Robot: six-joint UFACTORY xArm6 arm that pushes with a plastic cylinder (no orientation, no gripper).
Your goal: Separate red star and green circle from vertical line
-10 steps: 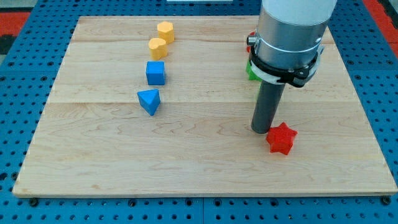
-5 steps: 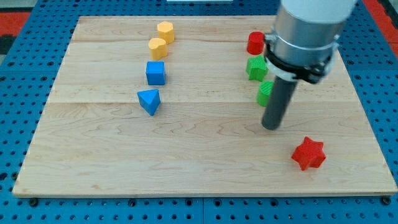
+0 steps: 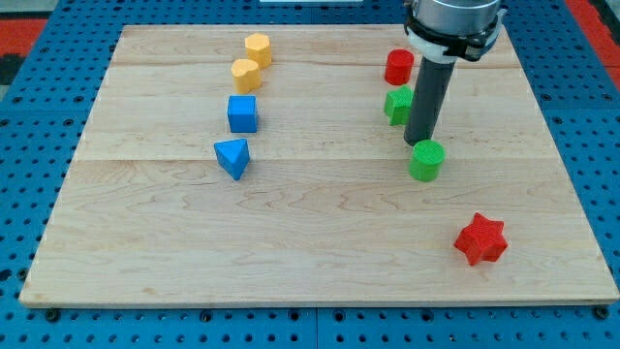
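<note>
The red star [image 3: 480,239] lies near the view's bottom right of the wooden board [image 3: 310,242], apart from the other blocks. The green circle [image 3: 426,160] sits right of the board's centre. My tip [image 3: 419,142] is just above it in the view, touching or nearly touching its upper edge. Above the tip, a green block [image 3: 396,105] is partly hidden by the rod, and a red cylinder [image 3: 398,67] stands further up.
On the view's left a column runs down the board: a yellow hexagon block [image 3: 258,48], a yellow block [image 3: 246,74], a blue cube [image 3: 242,113] and a blue triangle [image 3: 232,157]. Blue pegboard surrounds the board.
My tip left the red star at the bottom right and moved up to just above the green circle. The green circle has slid slightly down and right.
</note>
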